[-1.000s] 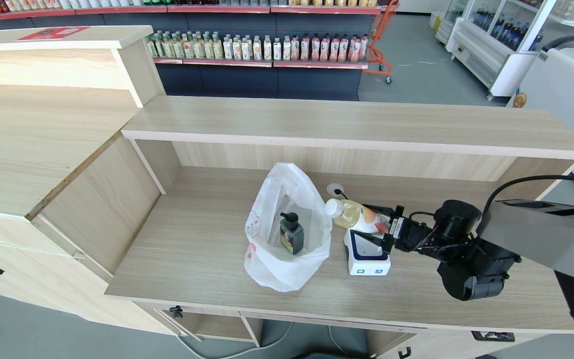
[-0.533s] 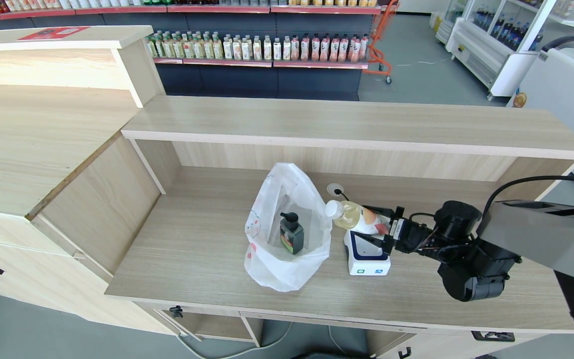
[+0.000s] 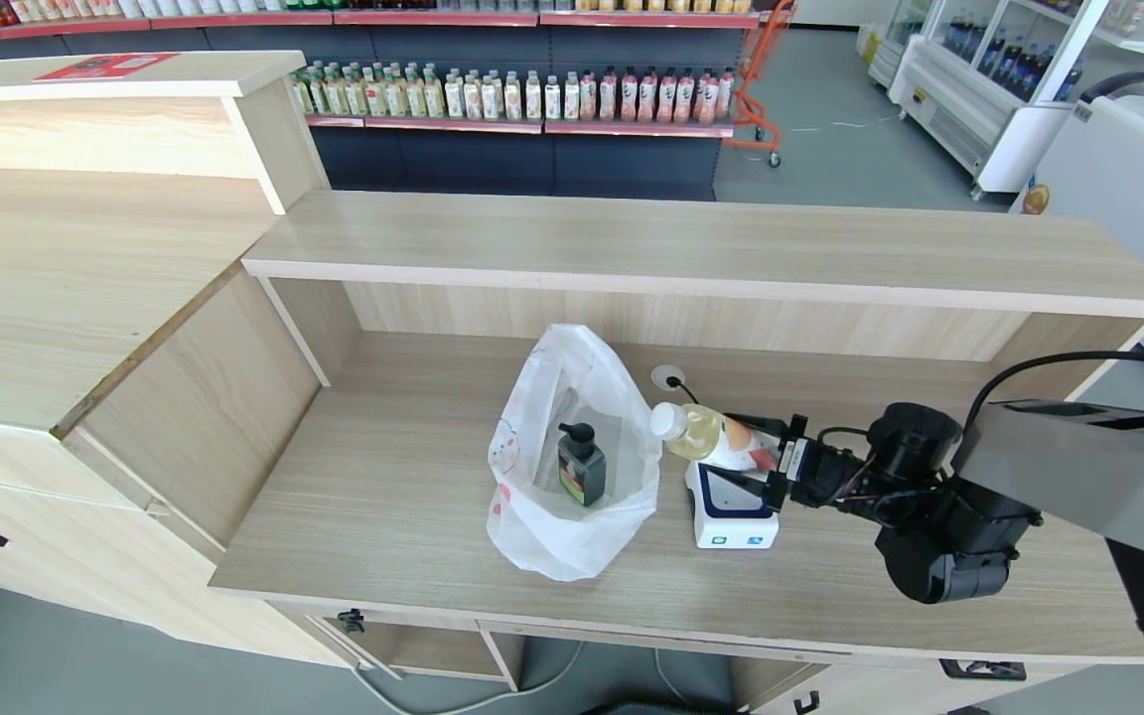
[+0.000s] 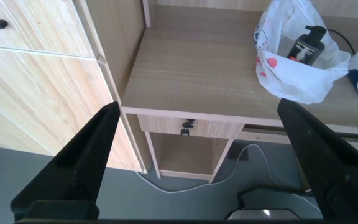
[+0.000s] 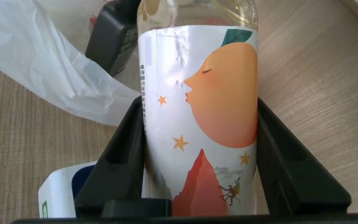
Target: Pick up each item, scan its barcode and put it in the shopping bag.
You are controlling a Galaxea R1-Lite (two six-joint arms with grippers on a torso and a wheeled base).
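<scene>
Right gripper point(image 3: 723, 445) clenched on the bottle point(image 3: 689, 427), held nearly flat just above the scanner point(image 3: 731, 524) on the bench point(image 3: 383, 497); long axis runs gripper-to-cap, cap end pointing toward the open shopping bag point(image 3: 542, 541) just beside, robot's left.

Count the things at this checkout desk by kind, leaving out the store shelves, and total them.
1 drink bottle, held in the right gripper
1 pump bottle, inside the bag
1 shopping bag
1 scanner
Total: 4
</scene>
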